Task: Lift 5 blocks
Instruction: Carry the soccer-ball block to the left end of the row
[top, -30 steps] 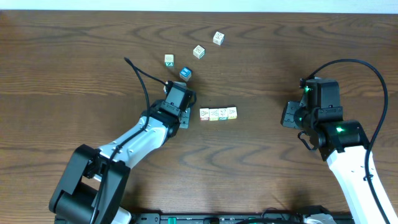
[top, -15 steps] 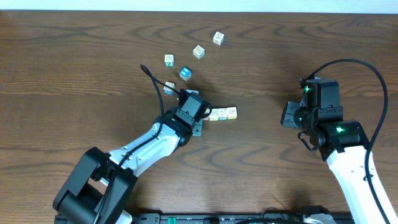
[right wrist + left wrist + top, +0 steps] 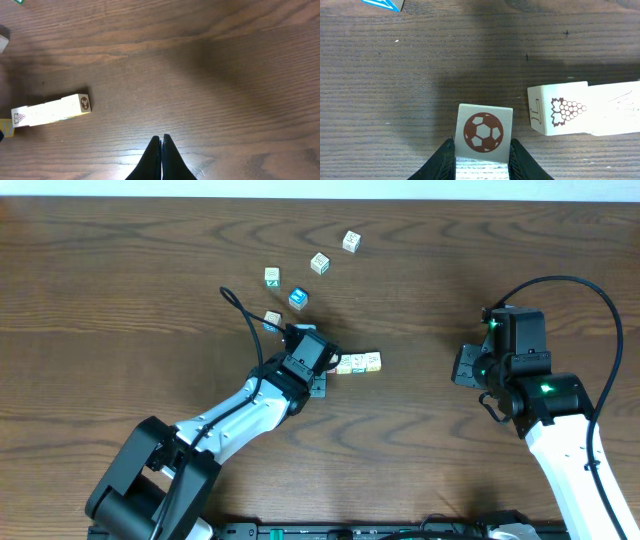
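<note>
Now left fingers (image 3: pixel 445 161) grip the football-print block (image 3: pixel 484 134) low by the worktop (image 3: pixel 420 75), near the grape-print block (image 3: pixel 559 116); right fingers (image 3: pixel 156 161) closed, empty. Set it down beside the row, grip square, avoid nudging that neighbour.

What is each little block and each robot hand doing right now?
Soccer-ball block: gripped between two fingers, apart from the row.
Left hand: shut on that block.
Row of blocks: lying on the table, touching side to side.
Right hand: shut, holding nothing.
Far blocks: sitting apart from each other, untouched.
Blue-topped cube: sitting alone, untouched.
</note>
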